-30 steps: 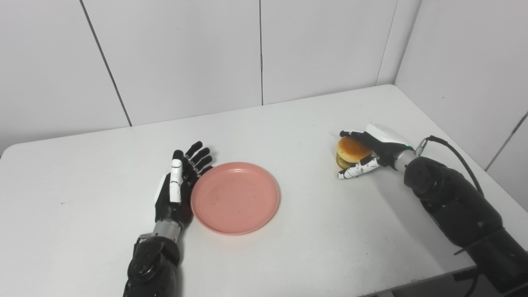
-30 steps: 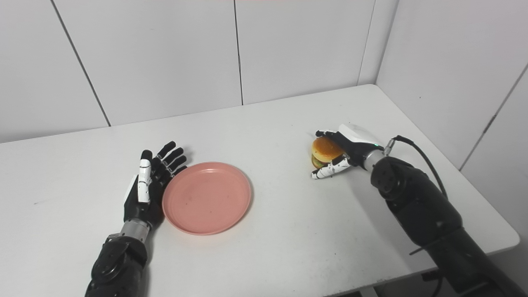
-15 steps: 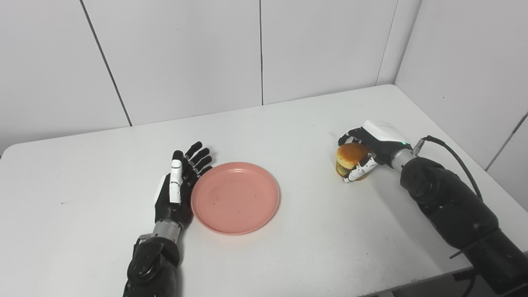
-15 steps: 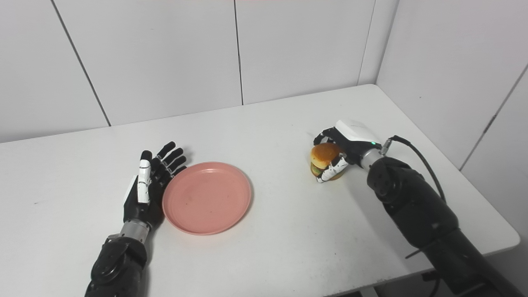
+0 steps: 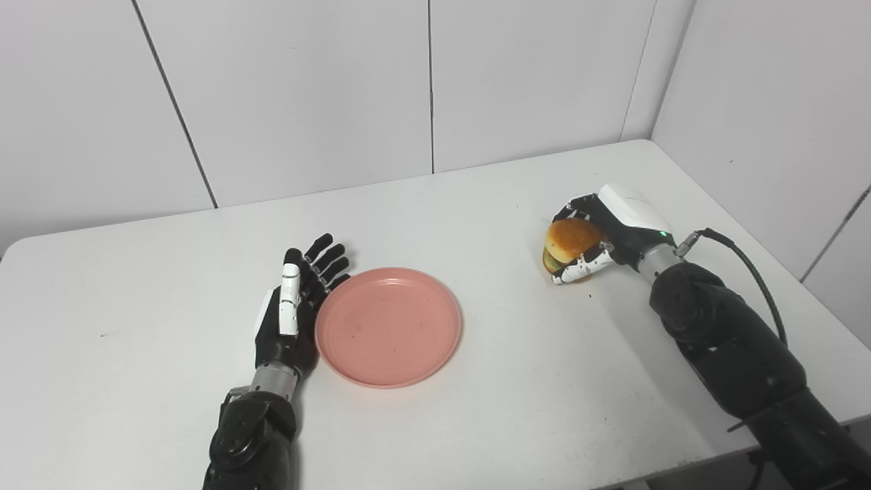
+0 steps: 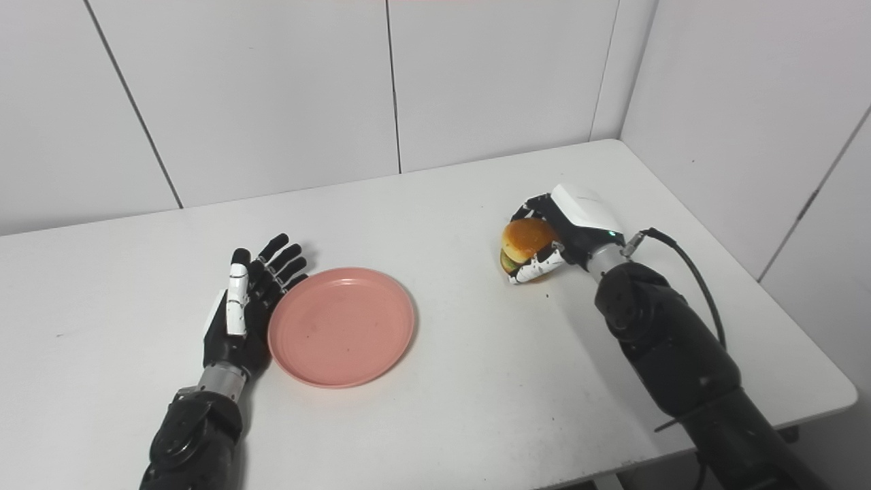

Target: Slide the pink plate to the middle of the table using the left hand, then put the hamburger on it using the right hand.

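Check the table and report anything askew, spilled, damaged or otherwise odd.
Nothing stands out. The pink plate lies flat and bare near the middle of the table, with the open left hand at its left rim. The right hand grips the hamburger, which looks intact. No spills show.

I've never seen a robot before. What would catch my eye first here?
Probably the pink plate, the one big patch of colour, near the middle of the white table. An open black left hand rests against its left rim. Over on the right, the right hand is closed around a toy-like hamburger.
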Motion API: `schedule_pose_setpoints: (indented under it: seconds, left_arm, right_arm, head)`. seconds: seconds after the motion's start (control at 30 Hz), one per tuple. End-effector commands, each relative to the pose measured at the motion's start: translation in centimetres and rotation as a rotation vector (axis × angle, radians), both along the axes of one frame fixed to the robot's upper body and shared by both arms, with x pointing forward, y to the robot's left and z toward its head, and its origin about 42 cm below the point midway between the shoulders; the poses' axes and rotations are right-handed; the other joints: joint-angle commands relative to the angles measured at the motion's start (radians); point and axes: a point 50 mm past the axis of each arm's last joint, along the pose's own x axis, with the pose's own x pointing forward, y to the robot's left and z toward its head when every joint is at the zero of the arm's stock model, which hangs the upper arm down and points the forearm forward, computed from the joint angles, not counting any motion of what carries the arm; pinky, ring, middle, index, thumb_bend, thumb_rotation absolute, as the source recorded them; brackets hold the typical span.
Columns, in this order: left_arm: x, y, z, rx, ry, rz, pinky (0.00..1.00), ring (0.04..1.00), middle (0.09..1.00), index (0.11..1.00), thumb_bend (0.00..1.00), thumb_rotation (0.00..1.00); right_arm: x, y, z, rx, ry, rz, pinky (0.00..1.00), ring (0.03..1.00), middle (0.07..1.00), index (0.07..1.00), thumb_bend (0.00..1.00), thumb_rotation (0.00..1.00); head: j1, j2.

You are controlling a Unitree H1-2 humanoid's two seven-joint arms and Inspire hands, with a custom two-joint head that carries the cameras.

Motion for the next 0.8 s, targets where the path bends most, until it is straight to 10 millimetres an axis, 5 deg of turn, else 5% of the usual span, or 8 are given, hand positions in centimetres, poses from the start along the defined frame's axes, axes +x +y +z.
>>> schedule_pose_setpoints:
  seconds: [0.0, 0.53, 0.77]
  left_arm:
    - [-0.7, 0.1, -1.2, 0.006, 0.064, -0.001, 0.84, 0.868, 0.855, 0.833, 0.64, 0.99]
    - [-1.0, 0.0, -1.2, 0.003, 0.053, -0.008, 0.85, 0.869, 0.861, 0.841, 0.63, 1.0]
    - [-1.3, -0.1, -1.1, 0.003, 0.061, -0.003, 0.86, 0.876, 0.857, 0.835, 0.63, 1.0]
  right_arm:
    - [0.2, 0.7, 2.9, 0.016, -0.146, 0.049, 0.17, 0.245, 0.471, 0.484, 0.52, 0.0]
    - [-0.2, 8.1, 5.6, 0.085, -0.238, 0.291, 0.13, 0.193, 0.47, 0.483, 0.52, 0.0]
    - [-0.5, 13.3, 7.4, 0.1, -0.242, 0.396, 0.13, 0.197, 0.47, 0.482, 0.52, 0.0]
  head:
    - [0.0, -0.001]
    - [0.029, 0.002]
    - [0.049, 0.011]
